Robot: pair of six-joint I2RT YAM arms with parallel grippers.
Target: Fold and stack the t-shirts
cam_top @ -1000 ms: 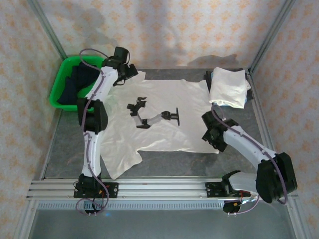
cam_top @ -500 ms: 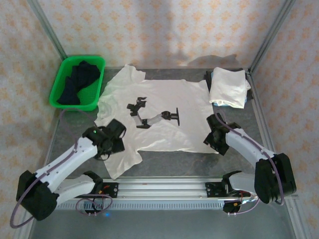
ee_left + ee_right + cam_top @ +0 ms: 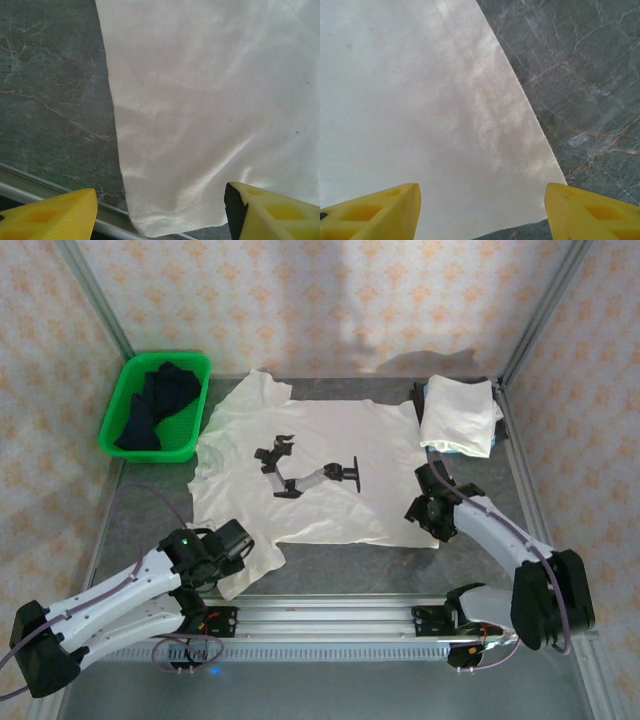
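Here, green basket point(image 3: 150, 453) at 10 o'clock holds dark garments point(image 3: 160, 400); flat t-shirt point(image 3: 330, 510) at counter point(image 3: 140, 510) centre, folded t-shirt point(image 3: 458, 415) at 2 o'clock. Left tool point(image 3: 161, 197) and right tool point(image 3: 482, 192), jaws wide, over flat t-shirt's near corners.

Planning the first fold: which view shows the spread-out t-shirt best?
Top external: the whole t-shirt is in frame, spread flat. Left wrist shows its near-left corner close up; right wrist shows its near-right corner.

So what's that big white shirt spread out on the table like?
The shirt is white, soft, cotton-looking and short-sleeved. It lies spread flat on the grey table, with a dark print in its middle. The left hand hangs open over its near sleeve, the right hand over its near hem corner.
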